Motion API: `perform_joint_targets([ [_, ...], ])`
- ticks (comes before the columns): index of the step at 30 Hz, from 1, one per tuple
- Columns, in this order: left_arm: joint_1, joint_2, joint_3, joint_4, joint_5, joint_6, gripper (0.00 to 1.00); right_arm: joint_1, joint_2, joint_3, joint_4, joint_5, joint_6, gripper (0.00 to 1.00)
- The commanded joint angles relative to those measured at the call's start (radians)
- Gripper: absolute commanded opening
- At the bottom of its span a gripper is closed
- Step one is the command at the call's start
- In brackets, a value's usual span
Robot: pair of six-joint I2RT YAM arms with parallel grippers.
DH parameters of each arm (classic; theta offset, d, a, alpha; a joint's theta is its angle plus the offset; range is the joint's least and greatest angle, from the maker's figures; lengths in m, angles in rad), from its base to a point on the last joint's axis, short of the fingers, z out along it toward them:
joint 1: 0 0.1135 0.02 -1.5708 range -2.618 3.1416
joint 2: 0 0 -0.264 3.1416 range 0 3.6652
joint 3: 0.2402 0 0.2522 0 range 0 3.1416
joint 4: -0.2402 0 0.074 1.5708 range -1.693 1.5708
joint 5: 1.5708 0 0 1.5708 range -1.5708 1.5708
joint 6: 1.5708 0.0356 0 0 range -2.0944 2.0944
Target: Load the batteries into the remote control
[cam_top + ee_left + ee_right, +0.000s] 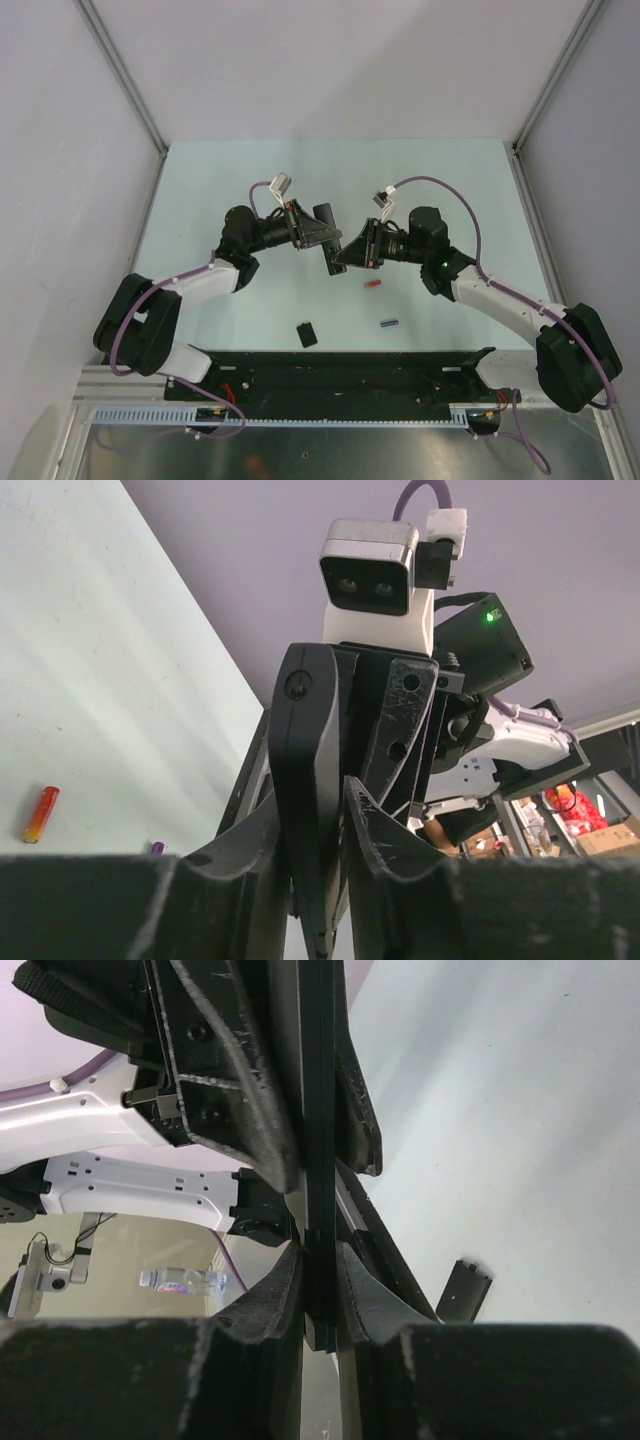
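Observation:
The remote control [323, 213], a slim black bar, hangs above the middle of the table between both arms. My left gripper [328, 238] is part open around it from the left, and my right gripper [346, 258] is shut on its lower end from the right. In the left wrist view the remote control [303, 740] stands upright between the jaws of the left gripper [312, 802]. Seen edge-on in the right wrist view, the remote control [318, 1140] is pinched by the right gripper [320, 1257]. The red-orange battery [372, 285] and the blue-purple battery [389, 323] lie on the table below the right gripper.
A small black cover piece [307, 333] lies on the table near the front, also showing in the right wrist view as the cover piece [463, 1292]. The black base rail [340, 372] runs along the near edge. Grey walls enclose the table on three sides.

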Motion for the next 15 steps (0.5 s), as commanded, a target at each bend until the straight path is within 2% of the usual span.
perform_joint_targets([
  [1, -0.005, -0.009, 0.003, 0.051, 0.015, 0.013, 0.32, -0.017, -0.024, 0.012, 0.016, -0.005, 0.001, 0.0],
  [6, -0.005, -0.013, -0.006, 0.051, 0.016, 0.019, 0.31, -0.023, -0.022, 0.012, 0.011, -0.004, -0.001, 0.0],
  [13, -0.005, -0.016, -0.01, 0.051, 0.006, 0.021, 0.02, -0.025, -0.019, 0.012, 0.008, -0.007, -0.004, 0.0],
  [15, -0.006, -0.014, -0.009, 0.049, 0.0, 0.019, 0.0, -0.025, -0.019, 0.012, -0.001, -0.008, -0.007, 0.0],
])
